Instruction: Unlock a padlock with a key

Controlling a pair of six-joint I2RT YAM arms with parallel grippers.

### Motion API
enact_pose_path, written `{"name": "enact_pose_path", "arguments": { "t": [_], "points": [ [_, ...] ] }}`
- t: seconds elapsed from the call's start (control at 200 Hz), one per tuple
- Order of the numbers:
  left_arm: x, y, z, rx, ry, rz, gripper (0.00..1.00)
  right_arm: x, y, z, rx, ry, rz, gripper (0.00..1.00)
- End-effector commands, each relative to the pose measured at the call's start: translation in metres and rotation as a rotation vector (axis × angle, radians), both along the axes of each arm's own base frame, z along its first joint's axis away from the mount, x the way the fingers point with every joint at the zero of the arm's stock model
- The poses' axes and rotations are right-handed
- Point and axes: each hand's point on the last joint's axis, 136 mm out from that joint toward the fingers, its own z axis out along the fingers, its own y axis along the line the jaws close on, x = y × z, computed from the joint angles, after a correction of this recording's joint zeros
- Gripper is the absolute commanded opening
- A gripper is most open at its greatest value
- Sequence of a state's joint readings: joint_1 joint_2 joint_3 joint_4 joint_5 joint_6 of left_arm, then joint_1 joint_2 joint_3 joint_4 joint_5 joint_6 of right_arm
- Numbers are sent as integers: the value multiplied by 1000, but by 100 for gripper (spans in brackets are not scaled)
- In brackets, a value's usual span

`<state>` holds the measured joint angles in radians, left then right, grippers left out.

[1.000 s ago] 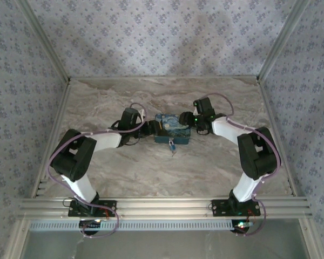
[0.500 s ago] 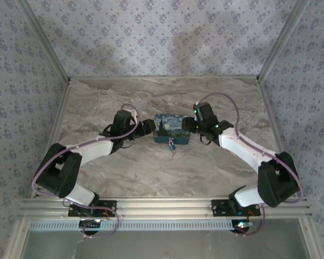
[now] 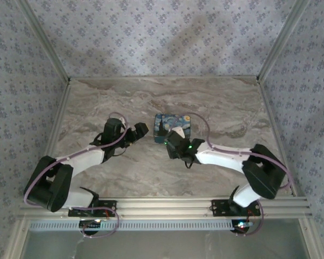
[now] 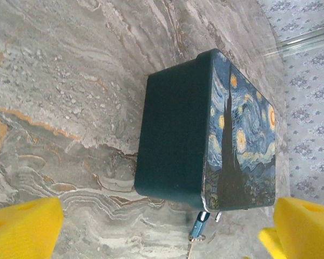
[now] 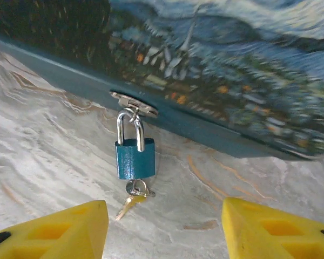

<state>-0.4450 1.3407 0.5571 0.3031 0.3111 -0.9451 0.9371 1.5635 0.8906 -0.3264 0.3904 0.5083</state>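
Fingers (image 4: 27, 226) of the left gripper (image 3: 139, 130) released and spread wide, nothing between them. Table (image 3: 232, 102) lies in the gap, with the box (image 4: 178, 140) ahead and apart from both tips. From above, this gripper sits just left of the box's near-left corner, not touching it. Fingers (image 5: 59, 229) of the right gripper (image 3: 173, 145) also released, parted, grasping nothing, with table between them. From above, the right gripper sits at the box's near side, its arm (image 3: 221, 155) reaching in from the right. Box is a dark teal tin with a swirling night-sky print on top, resting flat about mid-table, slightly far of centre. Padlock (image 5: 135, 159) is small with a blue body, hanging from the hasp (image 5: 132, 102) on the box's near face. Its silver shackle (image 5: 121, 131) passes through the hasp loop, and one leg looks out of the body, its free end showing in front, so it appears unlocked. The body leans down toward the table. A ring (image 5: 139, 188) sits at the padlock's underside. A brass key (image 5: 127, 205) on the ring lies on the table, tip pointing away from the box. Cannot tell whether anything sits in the keyhole. The padlock lies just ahead of the right fingers, roughly centred between them and apart from both. The left wrist view catches it too, small, at the box's near corner, with the key below it blurred.
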Motion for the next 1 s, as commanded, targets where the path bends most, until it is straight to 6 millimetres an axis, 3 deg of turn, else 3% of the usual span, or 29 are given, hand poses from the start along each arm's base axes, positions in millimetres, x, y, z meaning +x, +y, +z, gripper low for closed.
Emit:
{"name": "enact_pose_path", "arguments": {
  "t": [0.0, 0.23, 0.74, 0.919, 0.994],
  "points": [
    [-2, 0, 19, -32, -30, 2, 100, 9, 10, 3, -32, -42, -35, 58],
    [-6, 4, 17, -9, -24, 7, 100, 7, 22, -13, -84, -25, -21, 55],
    [-6, 11, 10, -16, -8, 32, 100, 2, 24, -41, -162, 26, -27, 46],
    [-8, 14, 7, -17, -1, 39, 100, -1, 22, -49, -177, 45, -30, 41],
    [-8, 14, 6, -18, 1, 42, 100, -2, 22, -52, -182, 53, -29, 33]
  ]
}}
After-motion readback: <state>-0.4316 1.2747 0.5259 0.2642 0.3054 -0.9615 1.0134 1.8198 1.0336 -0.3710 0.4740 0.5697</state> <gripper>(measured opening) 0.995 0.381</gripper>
